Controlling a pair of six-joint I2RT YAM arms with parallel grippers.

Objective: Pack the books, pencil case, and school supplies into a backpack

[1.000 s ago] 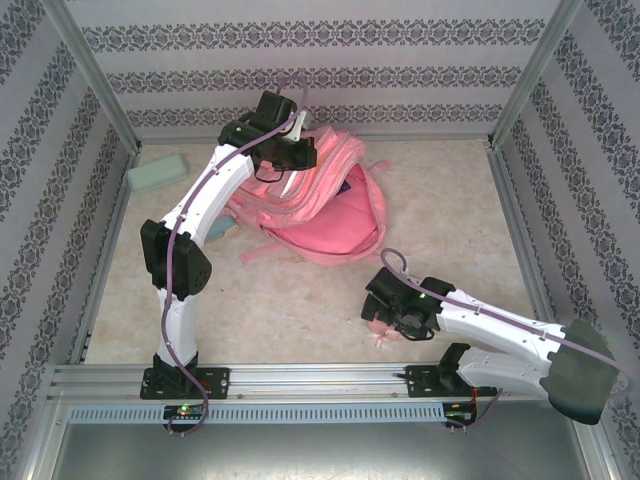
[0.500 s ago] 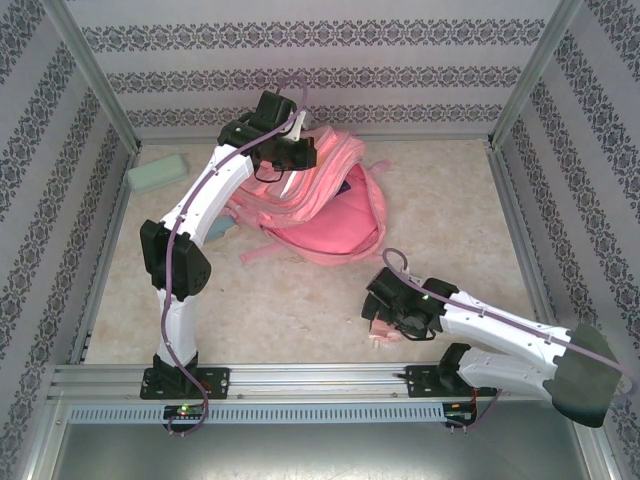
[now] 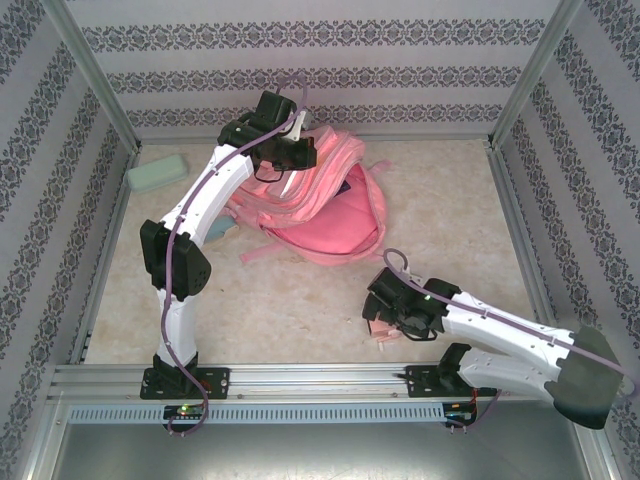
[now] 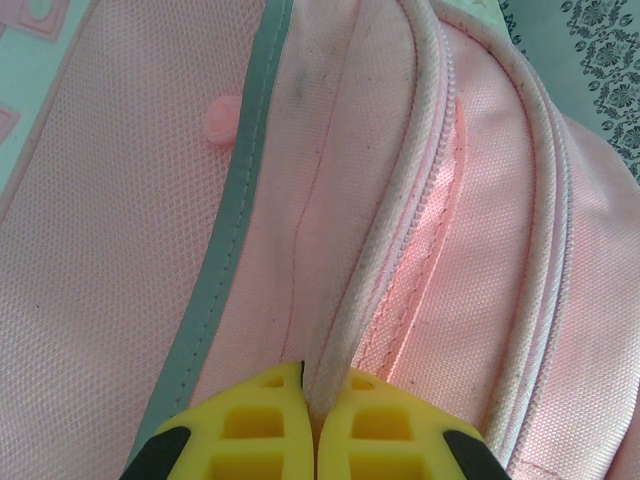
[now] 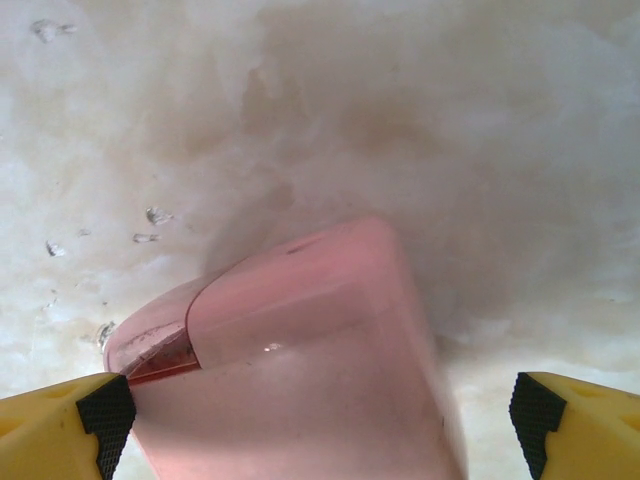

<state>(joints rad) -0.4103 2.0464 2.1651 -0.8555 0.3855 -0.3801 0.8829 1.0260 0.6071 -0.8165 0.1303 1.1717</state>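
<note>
Right wrist: smooth pink block [image 5: 300,370], rounded corners

Pale marbled table [image 3: 300,300] under backpack [image 3: 330,225], pencil case [image 3: 157,173], seemingly pink block [image 5: 300,360].

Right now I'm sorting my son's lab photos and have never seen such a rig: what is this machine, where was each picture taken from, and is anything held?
Two white robot arms are bolted at the table's near edge. One picture looks down from above; the other two come from cameras on the wrists. On the table lie a pink backpack, a mint pencil case and a small pink block. The left claw is shut on the backpack's pale piping. The right claw is open, straddling the block without gripping it.
</note>
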